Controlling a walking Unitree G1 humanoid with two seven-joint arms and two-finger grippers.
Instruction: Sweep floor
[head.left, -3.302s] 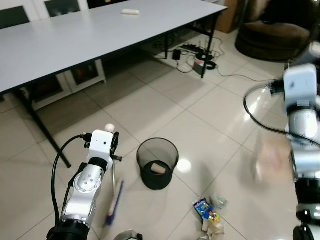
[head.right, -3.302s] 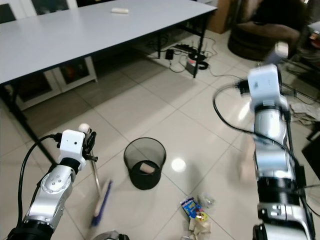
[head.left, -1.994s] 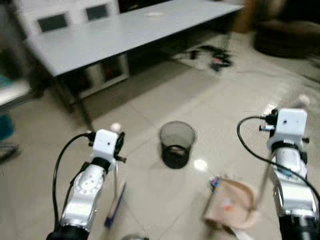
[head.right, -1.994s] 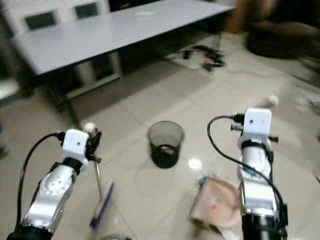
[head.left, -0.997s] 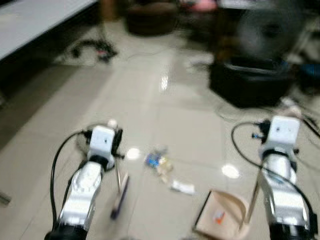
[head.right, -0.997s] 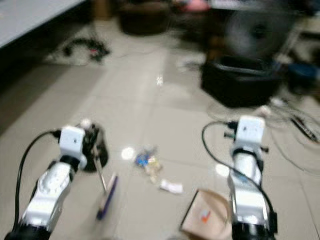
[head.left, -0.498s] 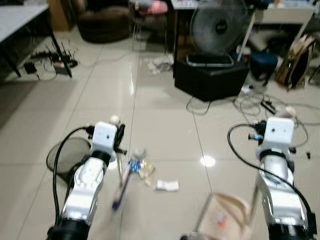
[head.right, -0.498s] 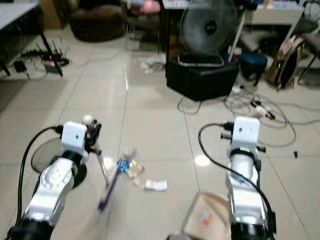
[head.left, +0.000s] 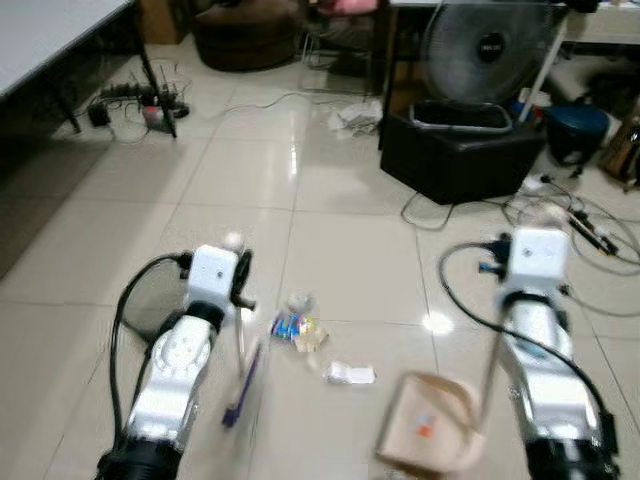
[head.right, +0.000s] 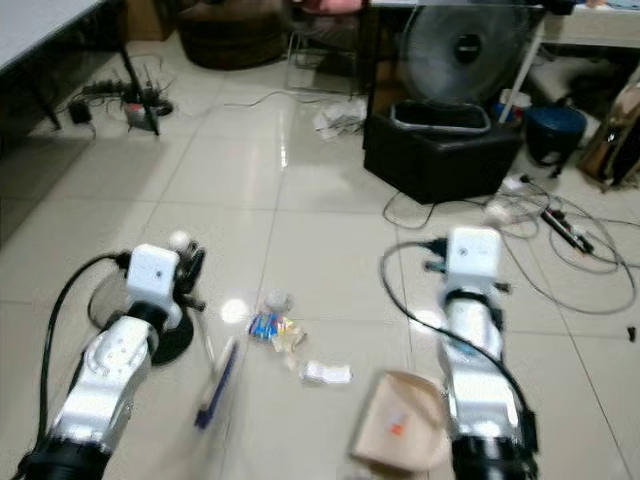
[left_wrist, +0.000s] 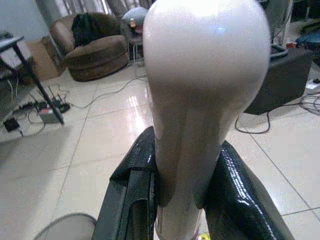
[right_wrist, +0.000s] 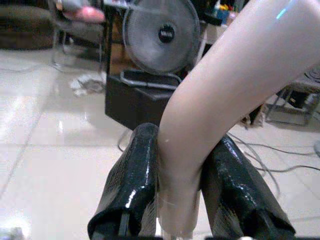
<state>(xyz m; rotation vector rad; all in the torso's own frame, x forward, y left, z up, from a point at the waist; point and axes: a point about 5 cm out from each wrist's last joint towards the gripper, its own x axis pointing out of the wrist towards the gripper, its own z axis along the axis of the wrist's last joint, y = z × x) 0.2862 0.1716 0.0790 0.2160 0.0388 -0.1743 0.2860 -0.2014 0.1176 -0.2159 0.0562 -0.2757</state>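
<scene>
My left jaws (left_wrist: 182, 200) pinch the pale rounded handle top of the broom (head.left: 240, 375); black fingers (left_wrist: 131, 195) press both sides of it. The broom's thin shaft runs down from the left arm to a blue brush head on the floor (head.left: 340, 250), just left of the litter. My right jaws (right_wrist: 182, 200) pinch the curved beige handle of the dustpan (head.left: 428, 432), fingers (right_wrist: 132, 185) tight on either side. The dustpan pan sits low at the floor by my right arm, beige, with a small orange bit inside.

Litter lies between the two tools: a colourful wrapper (head.left: 290, 326) with a crumpled clear piece beside it, and a white scrap (head.left: 350, 374) a bit nearer the dustpan. The wrapper is just beside the brush head; I cannot tell if they touch, the frame is blurred.

A black mesh bin (head.right: 165, 335) stands on the floor behind my left arm, partly hidden. Farther back are a black box (head.left: 455, 155) with a standing fan (head.left: 485, 50) behind it, loose cables (head.left: 560, 215) on the tiles, a brown armchair (left_wrist: 95, 52), and a power strip (head.left: 140, 100) under the table (head.left: 40, 40) edge at far left.
</scene>
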